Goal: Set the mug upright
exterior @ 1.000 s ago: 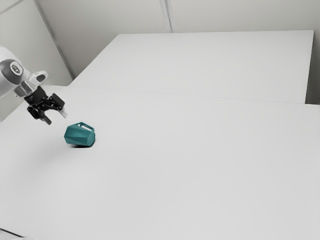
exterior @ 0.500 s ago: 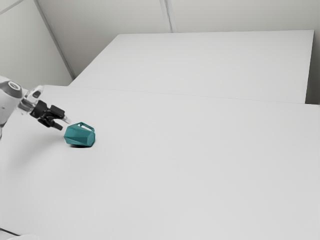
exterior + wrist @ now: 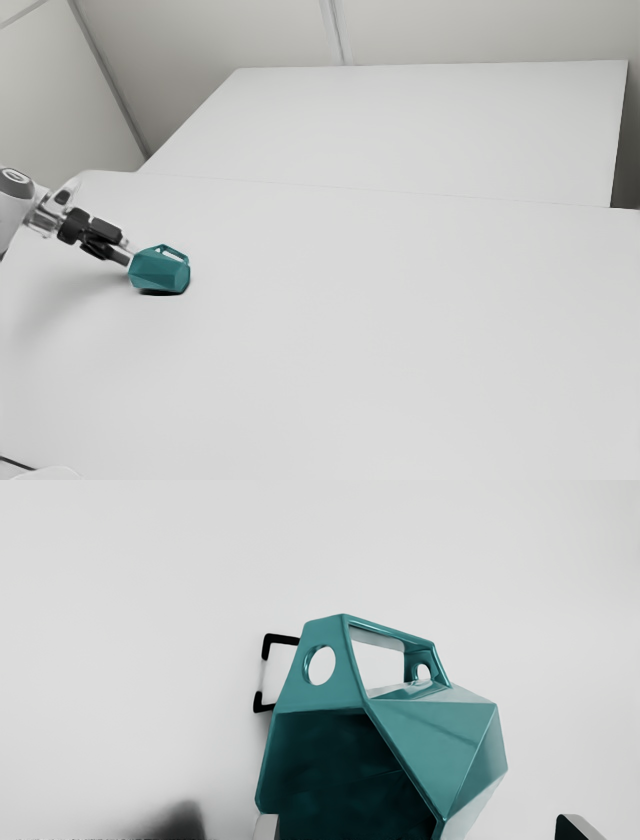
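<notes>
At the exterior view's left, the gripper (image 3: 128,253) reaches down to the open end of the teal faceted mug (image 3: 160,272), which lies on its side on the table with its handle up. In the wrist view the mug (image 3: 435,740) shows its dark hollow mouth and its handle with round holes. The gripper (image 3: 417,827) is open there, its tips wide apart; one tip overlaps the mug's rim edge, and the other stands off beyond the mug's faceted side. Whether the near tip touches the rim, I cannot tell.
The white table (image 3: 380,330) extends around the mug, with a raised white surface (image 3: 430,130) behind it. A dark cable (image 3: 15,463) lies at the exterior view's lower left. The mug's handle throws a thin black shadow outline on the table.
My hand has come lower and tilted flatter, then closer to the mug's open end. The mug has stayed in place on its side.
</notes>
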